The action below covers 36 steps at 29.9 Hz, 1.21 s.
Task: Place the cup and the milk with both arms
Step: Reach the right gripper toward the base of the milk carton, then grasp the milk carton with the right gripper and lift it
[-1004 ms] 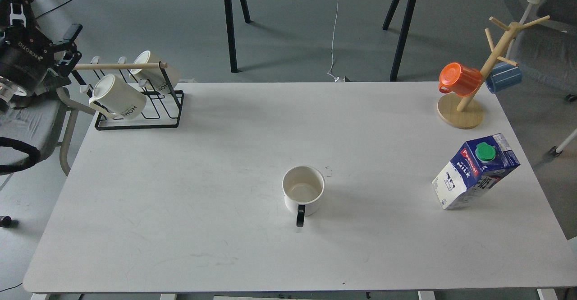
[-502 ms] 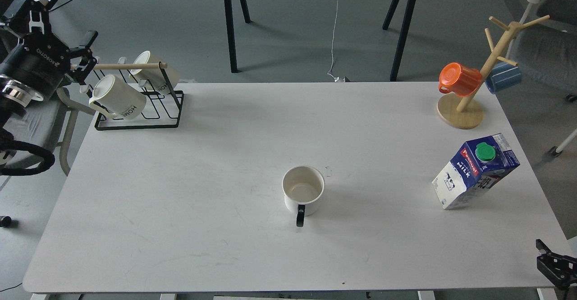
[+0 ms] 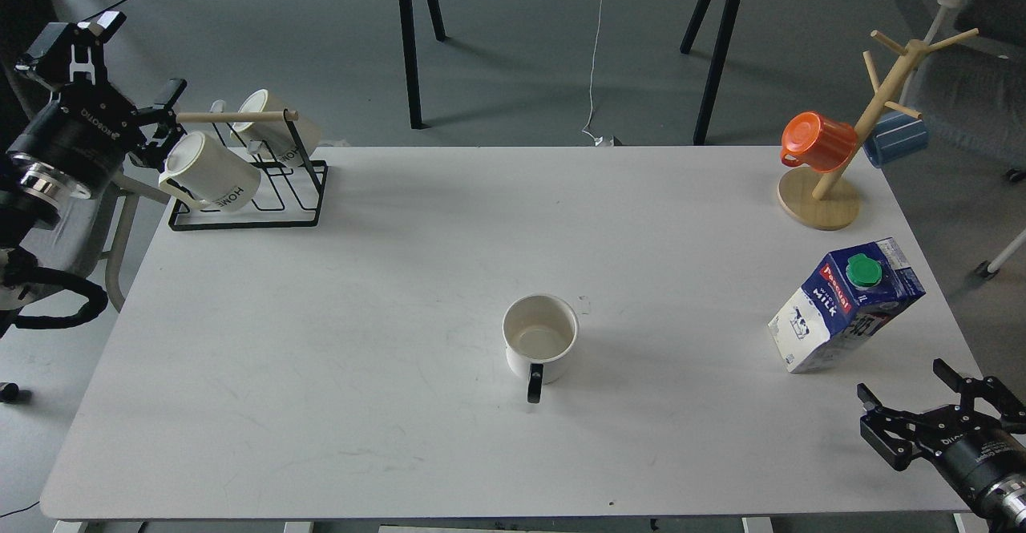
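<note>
Cream mugs I count: three, one plain cream-white mug with a black handle (image 3: 539, 344) and two cream "HOME" mugs (image 3: 210, 172) (image 3: 272, 123)
Coloured mugs: two, one orange (image 3: 817, 141), one blue (image 3: 898, 137)
Blue-and-white milk cartons (image 3: 846, 304): one
Mug holders: two, a black wire rack (image 3: 248, 196) and a wooden tree stand (image 3: 819, 198)
Arms I see: two

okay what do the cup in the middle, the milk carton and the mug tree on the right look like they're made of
The cup looks like glazed ceramic or enamel: smooth cream-white body, thin black handle; which one is unclear. The milk carton looks like coated paperboard, with folded gable edges and printed panels, plus a green cap that looks plastic. The mug tree looks like unpainted pale wood: round base, trunk and pegs.
</note>
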{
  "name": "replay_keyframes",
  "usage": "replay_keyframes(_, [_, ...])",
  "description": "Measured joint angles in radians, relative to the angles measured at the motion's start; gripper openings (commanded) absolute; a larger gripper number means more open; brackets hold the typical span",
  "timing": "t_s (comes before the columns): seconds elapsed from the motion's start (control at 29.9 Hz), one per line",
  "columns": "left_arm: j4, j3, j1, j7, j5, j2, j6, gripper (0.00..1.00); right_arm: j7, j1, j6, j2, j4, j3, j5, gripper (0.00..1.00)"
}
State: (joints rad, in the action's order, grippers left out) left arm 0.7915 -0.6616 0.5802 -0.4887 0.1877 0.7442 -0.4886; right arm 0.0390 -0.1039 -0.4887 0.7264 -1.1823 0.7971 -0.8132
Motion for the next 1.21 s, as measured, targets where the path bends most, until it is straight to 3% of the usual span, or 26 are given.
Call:
replay_keyframes(0.27, [-0.001,0.001,-0.002,0.0,0.003,-0.011,0.0,0.93,0.01,0.013,0.0,-0.077,0.002,0.011,0.033,0.99])
replay_keyframes(1.21, [-0.023,0.007,-0.024,0.0,0.006,-0.024,0.0,0.94,0.035,0.092,0.053,-0.1,0.007,0.032,0.032,0.99])
